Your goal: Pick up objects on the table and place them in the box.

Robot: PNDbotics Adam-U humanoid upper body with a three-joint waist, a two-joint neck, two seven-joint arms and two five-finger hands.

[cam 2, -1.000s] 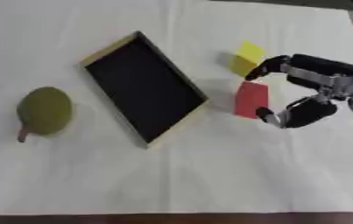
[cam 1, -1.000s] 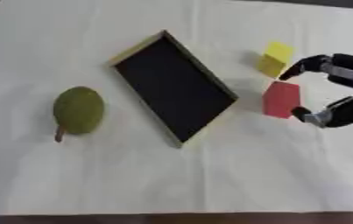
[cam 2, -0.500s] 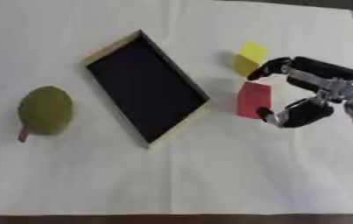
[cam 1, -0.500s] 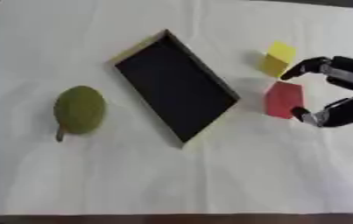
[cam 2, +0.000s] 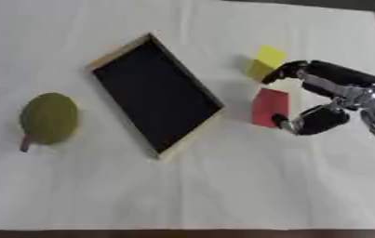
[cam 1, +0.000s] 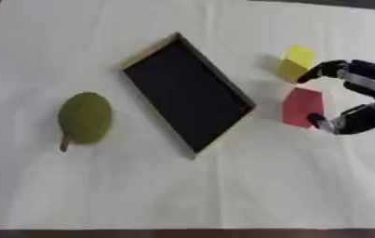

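Observation:
A red block point(cam 2: 269, 107) lies on the white cloth just right of the shallow black box point(cam 1: 186, 93), which has a wooden rim. Close behind the red block sits a yellow block point(cam 1: 296, 62). My right hand point(cam 2: 355, 90) comes in from the right edge and brackets the red block: its fingers point(cam 2: 292, 69) arch over the far side near the yellow block, and its thumb point(cam 2: 304, 123) is at the block's near right corner. The hand is open and the block rests on the cloth. A green pear point(cam 1: 84, 117) lies at the left. My left hand is out of sight.
A white cloth point(cam 1: 223, 195) covers the table, with a dark edge along the bottom of the view. The box lies diagonally in the middle, between the pear and the blocks.

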